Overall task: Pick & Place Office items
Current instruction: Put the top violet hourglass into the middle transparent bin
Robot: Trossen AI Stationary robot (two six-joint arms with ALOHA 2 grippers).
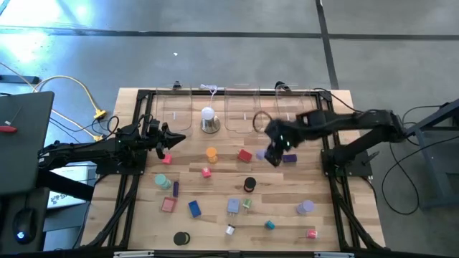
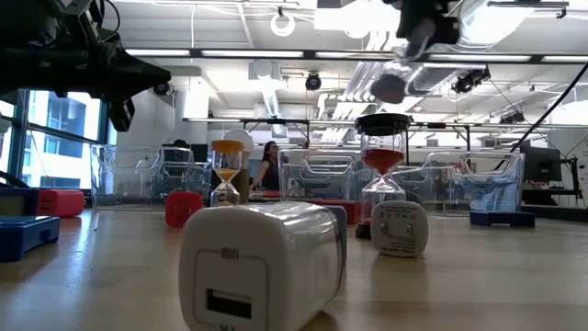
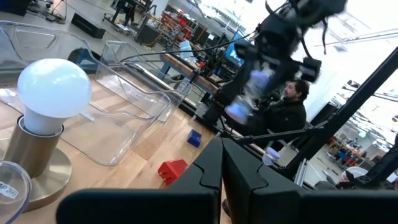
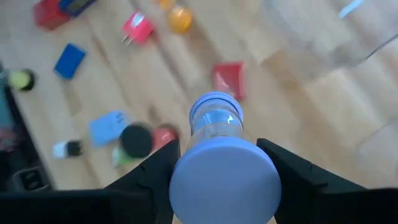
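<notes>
Right wrist view: pale lavender-blue hourglass [image 4: 217, 155] between right hand [image 4: 219, 171] fingers

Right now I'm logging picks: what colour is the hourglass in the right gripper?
Lavender-blue hourglass, best seen in the right wrist view.

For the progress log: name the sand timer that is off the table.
The lavender sand timer, held in the right gripper; the orange timer and black-capped timer stand on the table.

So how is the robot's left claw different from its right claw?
The left claw is shut and empty; the right claw grips a lavender hourglass. The left claw hovers near the white bulb lamp; the right claw hangs over the table's middle, near the red block. Both are dark and two-fingered.
</notes>
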